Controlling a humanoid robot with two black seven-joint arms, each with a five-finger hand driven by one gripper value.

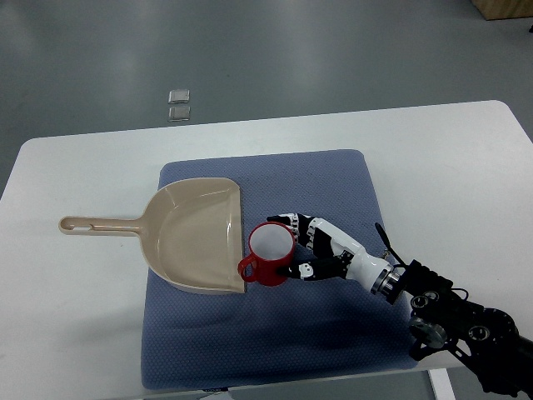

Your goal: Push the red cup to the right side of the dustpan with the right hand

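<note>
Now | red ceramic cup with white inside [269, 253] is stood upright on blue cloth mat [333, 183], touching open edge of beige plastic dustpan [193, 233] | right hand [312, 248] is cupped around its right side, fingers partly curled | white tabletop [75, 333]

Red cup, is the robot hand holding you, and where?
Yes, it looks so. The right robot hand wraps its fingers around the right side of the red cup, not its handle, beside the dustpan.
</note>
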